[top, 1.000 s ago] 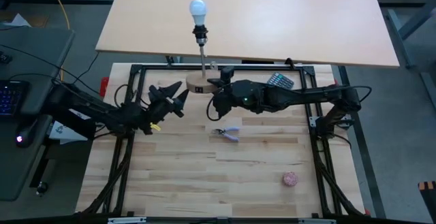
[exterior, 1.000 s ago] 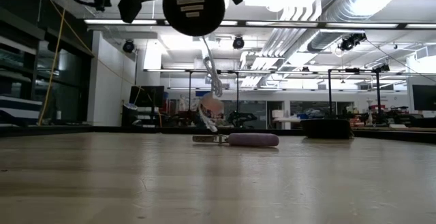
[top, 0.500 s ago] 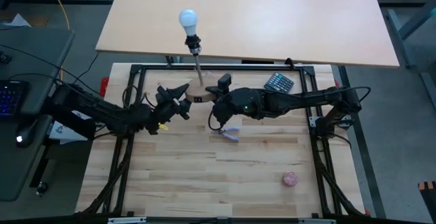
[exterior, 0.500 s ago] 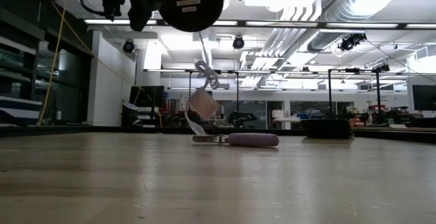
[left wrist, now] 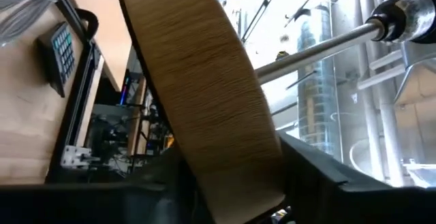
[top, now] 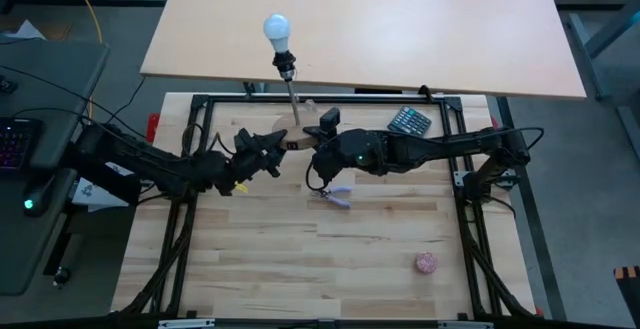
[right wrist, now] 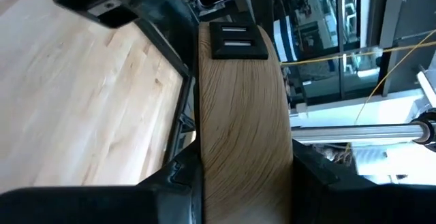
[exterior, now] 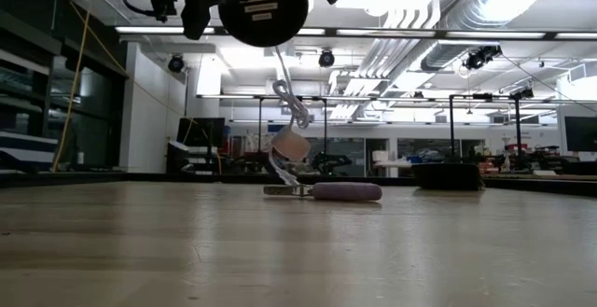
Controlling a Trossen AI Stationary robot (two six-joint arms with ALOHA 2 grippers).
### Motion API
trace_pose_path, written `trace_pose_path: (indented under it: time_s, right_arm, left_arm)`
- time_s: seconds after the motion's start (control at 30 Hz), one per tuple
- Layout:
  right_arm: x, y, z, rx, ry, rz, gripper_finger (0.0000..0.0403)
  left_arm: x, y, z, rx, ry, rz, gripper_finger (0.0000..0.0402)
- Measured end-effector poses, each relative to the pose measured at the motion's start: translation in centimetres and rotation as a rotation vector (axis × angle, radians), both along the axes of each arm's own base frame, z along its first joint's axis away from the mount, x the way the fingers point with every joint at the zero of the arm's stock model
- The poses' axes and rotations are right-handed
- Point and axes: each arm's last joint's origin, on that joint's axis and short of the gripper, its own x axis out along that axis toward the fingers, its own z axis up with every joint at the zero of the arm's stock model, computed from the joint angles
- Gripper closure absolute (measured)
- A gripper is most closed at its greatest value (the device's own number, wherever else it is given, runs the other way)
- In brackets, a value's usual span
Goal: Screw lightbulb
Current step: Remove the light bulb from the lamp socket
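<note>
Since half a second ago the lamp has kept its tilt, while the left gripper (top: 268, 152) has slid a little rightward along the table's far edge and pinched in on the wooden disc (top: 293, 141); a full second back the lamp stood further right and more upright.

Now the lightbulb (top: 276, 29) sits in the upper left-centre of the high view, over the tan desk (top: 450, 39) beyond the workbench, its grey base seated in the black socket (top: 285, 65) at the top of the thin metal stem (top: 293, 104). It lies well above both grippers in the frame, at the far end of the stem; neither gripper touches it.

Down the stem, the wooden disc is held roughly level, off the table. In the left wrist view the disc (left wrist: 204, 101) fills the frame between the left gripper's dark fingers, which are partly closed against its faces, with the stem (left wrist: 320, 47) running out toward the socket (left wrist: 409, 13). From the other side, the right gripper (top: 322, 151) clamps the same disc: in the right wrist view the disc's rim (right wrist: 242, 115) sits snug between the two fingers, narrowly parted.

Below the right gripper lie small pliers with a lilac handle (top: 338, 196). A calculator (top: 410, 121) rests at the table's upper right, and a pinkish ball (top: 427, 263) at lower right.
</note>
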Motion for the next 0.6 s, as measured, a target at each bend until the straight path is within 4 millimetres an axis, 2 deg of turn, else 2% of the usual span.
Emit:
trace_pose_path:
  time_s: [0.07, 0.1, 0.27, 0.47, 0.6]
  right_arm:
    - [0.0, 0.01, 0.01, -0.016, 0.008, 0.003, 0.028]
    - [0.01, 0.0, 0.04, -0.021, 0.005, 0.001, 0.028]
    - [0.02, 0.5, 0.09, -0.038, 0.009, 0.02, 0.0274]
    - [-0.06, 0.86, 0.04, -0.045, 0.012, 0.006, 0.0163]
    - [-0.34, 0.99, 0.36, -0.039, -0.007, -0.036, 0.0138]
  left_arm:
    - [-0.05, 0.01, 0.12, -0.003, -0.012, 0.001, 0.0268]
    - [-0.07, 0.02, 0.23, -0.008, -0.023, 0.004, 0.0276]
    - [-0.07, 0.01, 0.25, 0.002, -0.014, 0.005, 0.0276]
    - [0.0, -0.04, 0.09, 0.071, 0.047, 0.002, 0.0281]
    - [-0.13, 0.22, 0.25, 0.084, 0.055, 0.017, 0.0281]
